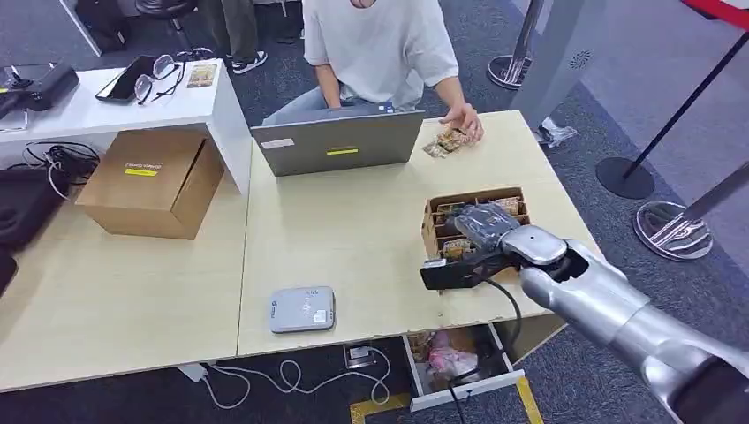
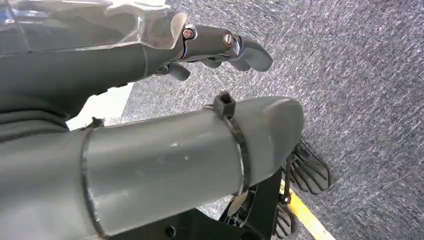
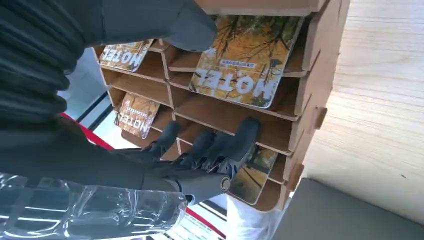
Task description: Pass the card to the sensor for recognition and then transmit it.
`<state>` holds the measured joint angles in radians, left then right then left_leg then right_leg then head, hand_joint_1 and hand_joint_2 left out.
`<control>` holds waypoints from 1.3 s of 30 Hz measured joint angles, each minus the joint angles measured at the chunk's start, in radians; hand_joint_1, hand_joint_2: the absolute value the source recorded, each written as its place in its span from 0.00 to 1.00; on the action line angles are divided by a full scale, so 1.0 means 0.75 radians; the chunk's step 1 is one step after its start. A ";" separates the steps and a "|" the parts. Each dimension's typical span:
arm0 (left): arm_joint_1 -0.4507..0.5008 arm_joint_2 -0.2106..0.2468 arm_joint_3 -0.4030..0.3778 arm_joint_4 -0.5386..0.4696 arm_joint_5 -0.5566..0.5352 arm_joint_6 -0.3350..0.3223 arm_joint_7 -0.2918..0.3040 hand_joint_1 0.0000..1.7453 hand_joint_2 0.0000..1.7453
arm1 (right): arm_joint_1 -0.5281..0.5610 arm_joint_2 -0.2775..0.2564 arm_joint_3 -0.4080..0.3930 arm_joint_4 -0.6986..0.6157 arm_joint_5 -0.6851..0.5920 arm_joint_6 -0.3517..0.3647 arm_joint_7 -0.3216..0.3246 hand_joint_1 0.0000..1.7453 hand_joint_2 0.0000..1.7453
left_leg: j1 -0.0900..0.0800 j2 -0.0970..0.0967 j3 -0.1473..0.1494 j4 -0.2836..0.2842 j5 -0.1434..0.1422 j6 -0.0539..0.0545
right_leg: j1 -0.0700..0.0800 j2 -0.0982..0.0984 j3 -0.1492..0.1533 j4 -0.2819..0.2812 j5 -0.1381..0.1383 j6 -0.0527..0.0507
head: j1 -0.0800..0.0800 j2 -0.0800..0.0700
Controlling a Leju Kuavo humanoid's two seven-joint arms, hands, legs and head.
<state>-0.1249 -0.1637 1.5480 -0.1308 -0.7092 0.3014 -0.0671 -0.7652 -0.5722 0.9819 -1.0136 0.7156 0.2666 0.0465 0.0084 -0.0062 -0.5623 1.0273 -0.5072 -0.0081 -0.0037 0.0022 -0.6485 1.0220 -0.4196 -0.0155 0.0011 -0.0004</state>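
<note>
A brown slotted card rack [image 1: 477, 196] stands on the table's right side with several "HOTEL" cards in it. My right hand [image 1: 481, 231] hovers over its front. Up close, the thumb [image 3: 192, 27] lies at the top edge of one leaf-patterned card [image 3: 240, 55], and the dark fingers [image 3: 220, 147] reach into the slots a row below. Nothing is pinched between them. The grey card sensor [image 1: 301, 309] lies flat near the table's front edge, well to the left of the hand. My left hand [image 2: 150, 65] hangs over the carpet, holding nothing.
A person in a white shirt sits behind an open laptop [image 1: 340, 141], one hand [image 1: 461, 122] resting by loose cards [image 1: 444, 143]. A cardboard box [image 1: 150, 181] sits at the left. An open drawer [image 1: 459, 362] sticks out under the table's front. Stanchion bases [image 1: 671, 230] stand at the right.
</note>
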 joint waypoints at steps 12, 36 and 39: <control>0.000 0.000 0.000 0.001 -0.003 -0.005 -0.001 0.00 0.00 | 0.007 -0.027 -0.032 -0.018 -0.004 -0.016 0.014 0.42 1.00 | 0.000 0.000 0.000 0.000 0.000 0.000 | 0.000 0.000 0.000 0.000 0.000 0.000 | 0.000 0.000; 0.000 0.001 0.000 0.001 0.002 -0.013 0.004 0.00 0.00 | 0.048 -0.053 -0.065 -0.094 0.010 -0.023 0.022 0.51 1.00 | 0.000 0.000 0.000 0.000 0.000 0.000 | 0.000 0.000 0.000 0.000 0.000 0.000 | 0.000 0.000; 0.001 0.001 0.000 0.001 0.005 -0.021 -0.001 0.00 0.00 | 0.067 -0.067 -0.067 -0.134 0.014 -0.023 0.042 0.42 1.00 | 0.000 0.000 0.000 0.000 0.000 0.000 | 0.000 0.000 0.000 0.000 0.000 0.000 | 0.000 0.000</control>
<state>-0.1244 -0.1633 1.5480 -0.1301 -0.7057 0.2857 -0.0675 -0.7150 -0.6226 0.9319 -1.1143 0.7259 0.2491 0.0778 0.0084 -0.0063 -0.5624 1.0273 -0.5073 -0.0081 -0.0037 0.0023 -0.6486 1.0220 -0.4197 -0.0154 0.0011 -0.0004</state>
